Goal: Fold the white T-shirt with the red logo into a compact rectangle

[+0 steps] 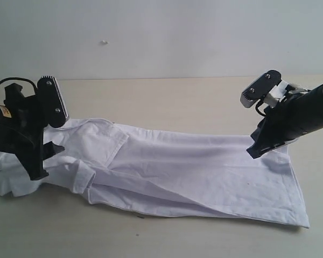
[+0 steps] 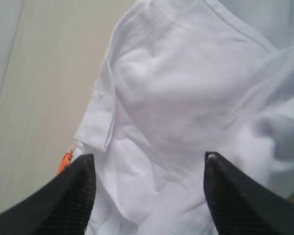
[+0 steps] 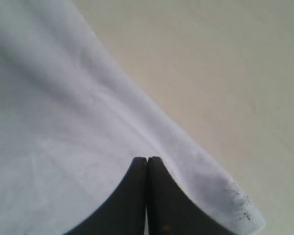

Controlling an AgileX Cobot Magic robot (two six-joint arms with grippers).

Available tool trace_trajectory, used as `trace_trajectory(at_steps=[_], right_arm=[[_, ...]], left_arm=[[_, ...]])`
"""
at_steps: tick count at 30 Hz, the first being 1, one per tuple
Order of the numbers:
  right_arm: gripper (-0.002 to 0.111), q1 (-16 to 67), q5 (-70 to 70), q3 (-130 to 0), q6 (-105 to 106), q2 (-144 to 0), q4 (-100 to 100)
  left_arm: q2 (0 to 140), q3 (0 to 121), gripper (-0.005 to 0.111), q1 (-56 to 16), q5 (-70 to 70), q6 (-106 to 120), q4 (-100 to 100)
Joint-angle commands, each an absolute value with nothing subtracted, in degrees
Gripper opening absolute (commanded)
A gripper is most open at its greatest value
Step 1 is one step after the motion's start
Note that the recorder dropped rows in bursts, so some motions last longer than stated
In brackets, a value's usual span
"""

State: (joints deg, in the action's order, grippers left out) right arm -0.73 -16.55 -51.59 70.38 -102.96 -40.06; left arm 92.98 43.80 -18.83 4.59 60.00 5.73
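Note:
The white T-shirt (image 1: 194, 166) lies folded lengthwise in a long band across the table, collar end at the left and hem at the right. Its red logo is mostly hidden. My left gripper (image 1: 47, 158) hangs open just above the crumpled collar end, and in the left wrist view its fingers (image 2: 149, 166) straddle white cloth (image 2: 186, 88) beside the bit of logo that shows. At the hem's far edge my right gripper (image 1: 254, 152) is shut. Its tips (image 3: 147, 159) meet above the fabric (image 3: 63, 122) close to the edge.
The beige table (image 1: 177, 102) runs bare behind and in front of the shirt. A pale wall stands at the back. The hem corner (image 3: 237, 203) carries a few dark specks. The right arm (image 1: 301, 113) reaches in over the table's right edge.

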Motion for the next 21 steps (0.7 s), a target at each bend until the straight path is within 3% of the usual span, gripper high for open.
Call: trace_trajectory(at_steps=[1, 4, 9, 19, 21], right_arm=[[0.0, -0.6, -18.2, -51.9, 72.0, -102.5, -40.2], [0.0, -0.6, -24.7, -51.9, 82.2, -102.7, -41.9], [0.0, -0.6, -28.8, -51.9, 90.6, -105.6, -47.9], [0.0, -0.6, -29.0, -51.9, 90.3, -106.2, -47.9], [0.0, -0.6, -29.0, -51.9, 90.3, -106.2, -47.9]], left_arm=[[93.3, 44.1, 0.051, -18.4, 0.0, 59.7, 5.7], [93.1, 44.1, 0.035, -18.4, 4.1, 59.7, 5.8], [92.9, 44.1, 0.039, -17.2, 13.2, 60.0, 4.1], [105.7, 44.1, 0.039, -15.2, -3.1, 57.9, 5.3], [108.0, 44.5, 0.037, -15.2, -1.0, 57.6, 7.1]])
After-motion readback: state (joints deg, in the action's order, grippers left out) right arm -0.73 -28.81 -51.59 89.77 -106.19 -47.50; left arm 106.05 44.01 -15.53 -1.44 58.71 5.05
